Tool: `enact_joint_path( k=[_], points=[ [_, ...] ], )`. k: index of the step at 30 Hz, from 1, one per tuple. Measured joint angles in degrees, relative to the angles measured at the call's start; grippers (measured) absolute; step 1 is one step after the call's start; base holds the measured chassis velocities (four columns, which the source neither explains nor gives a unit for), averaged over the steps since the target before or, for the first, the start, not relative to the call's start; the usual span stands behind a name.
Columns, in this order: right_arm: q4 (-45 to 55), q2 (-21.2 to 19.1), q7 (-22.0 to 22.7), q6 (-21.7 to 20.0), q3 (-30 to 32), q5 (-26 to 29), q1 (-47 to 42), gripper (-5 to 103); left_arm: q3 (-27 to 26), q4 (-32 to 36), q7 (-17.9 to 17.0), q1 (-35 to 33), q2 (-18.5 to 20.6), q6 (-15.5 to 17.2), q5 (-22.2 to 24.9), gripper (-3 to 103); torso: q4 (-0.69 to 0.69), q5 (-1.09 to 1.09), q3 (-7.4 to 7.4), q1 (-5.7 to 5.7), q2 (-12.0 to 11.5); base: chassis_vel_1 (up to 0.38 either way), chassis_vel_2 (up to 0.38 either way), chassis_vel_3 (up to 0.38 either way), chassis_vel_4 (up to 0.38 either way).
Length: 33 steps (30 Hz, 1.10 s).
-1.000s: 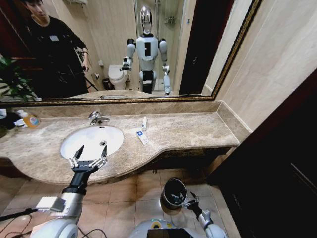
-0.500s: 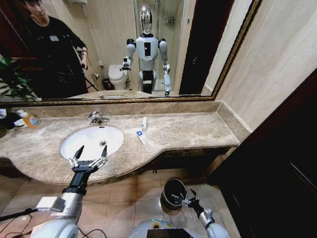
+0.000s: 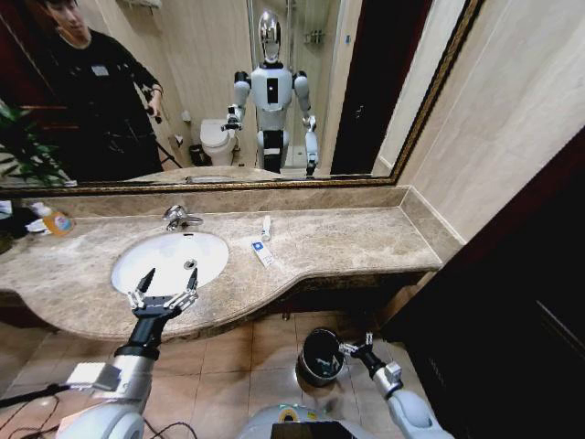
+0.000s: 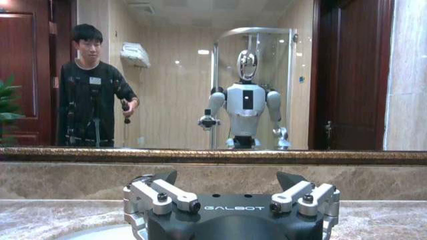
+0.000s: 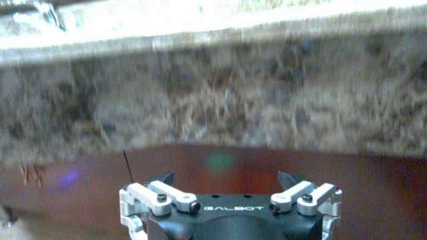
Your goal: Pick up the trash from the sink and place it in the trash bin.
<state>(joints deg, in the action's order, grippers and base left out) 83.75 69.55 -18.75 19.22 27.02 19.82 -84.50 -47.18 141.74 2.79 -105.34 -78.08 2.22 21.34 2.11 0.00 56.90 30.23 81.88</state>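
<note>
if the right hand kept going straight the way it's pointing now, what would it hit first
Probably the front edge of the marble countertop. The right hand, open beside the trash bin on the floor, faces that stone edge with nothing between them; how far off is unclear.

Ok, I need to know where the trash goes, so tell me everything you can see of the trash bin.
The trash bin is a small round black container with a shiny dark rim, standing upright and open-topped on the tiled floor below the counter's front edge. Its inside looks dark; contents cannot be made out. The right gripper hangs open just beside its rim, empty.
</note>
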Motion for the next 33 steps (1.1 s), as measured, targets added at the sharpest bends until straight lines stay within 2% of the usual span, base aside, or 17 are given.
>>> enact_joint_path(
  k=[3,16,19,25,29,33],
  points=[
    [7.41,-1.12,1.91,-2.57,0.44,1.51,-1.37,100,0.00,0.00,0.00,0.00,0.00,0.00,0.00,100,0.00,-0.01,0.00,0.00,0.00,0.000,0.000,0.000,0.000],
    [25.11,-2.92,4.67,-8.67,0.28,1.51,-1.53,100,0.00,0.00,0.00,0.00,0.00,0.00,0.00,100,0.00,-0.01,0.00,0.00,0.00,0.000,0.000,0.000,0.000],
    [30.32,-4.02,5.39,-13.31,-0.54,2.05,1.30,100,0.00,0.00,0.00,0.00,0.00,0.00,0.00,100,-0.01,-0.01,0.00,0.00,0.00,0.000,0.000,0.000,0.000],
    [28.73,-5.79,5.35,-17.43,-3.25,4.09,7.60,100,0.00,0.00,0.00,0.00,0.00,0.00,0.00,100,0.00,-0.01,0.00,0.00,0.00,0.000,0.000,0.000,0.000],
    [23.84,-7.67,1.28,-20.26,-6.47,6.35,13.66,100,0.00,0.00,0.00,0.00,0.00,0.00,0.00,100,-0.01,-0.01,0.00,0.00,0.00,0.000,0.000,0.000,0.000],
    [19.25,-8.62,0.63,-21.24,-10.81,8.17,19.41,100,0.00,0.00,0.01,0.00,0.00,0.00,0.00,100,0.00,0.00,0.01,0.00,0.00,0.000,0.000,0.000,0.000]
  ],
)
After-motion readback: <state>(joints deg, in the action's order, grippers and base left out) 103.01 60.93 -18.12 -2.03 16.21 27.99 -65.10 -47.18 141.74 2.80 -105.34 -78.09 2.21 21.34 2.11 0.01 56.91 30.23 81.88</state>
